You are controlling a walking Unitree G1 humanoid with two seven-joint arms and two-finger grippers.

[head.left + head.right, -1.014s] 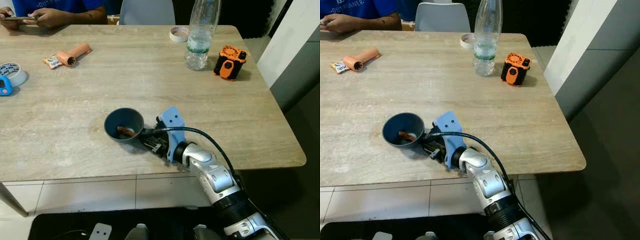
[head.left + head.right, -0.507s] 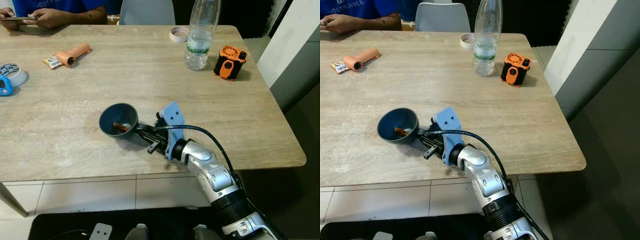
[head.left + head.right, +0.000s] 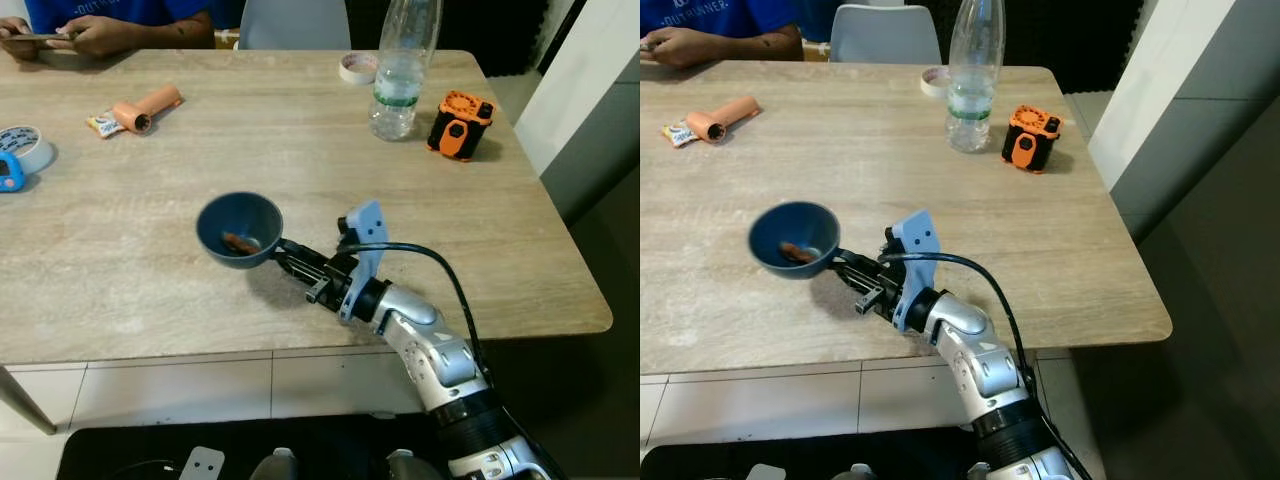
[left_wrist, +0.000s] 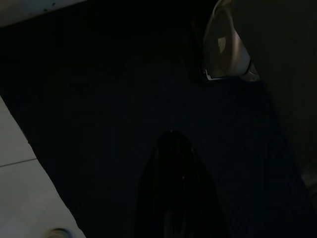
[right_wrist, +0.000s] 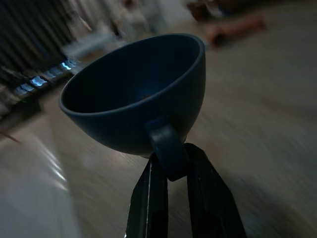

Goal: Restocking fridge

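The right gripper (image 3: 290, 258) pinches the blue cup's (image 3: 238, 229) handle, cup lifted above the table (image 3: 150, 290); left fingers too dark to tell

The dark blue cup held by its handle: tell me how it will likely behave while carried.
The dark blue cup looks rigid. Pinched only at its small handle by the right gripper, it may swivel or tip. The small brown item inside would probably slide.

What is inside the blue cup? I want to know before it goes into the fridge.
A small orange-brown piece lies at the bottom of the blue cup, held by the right gripper. Its near wall hides part of the bottom.
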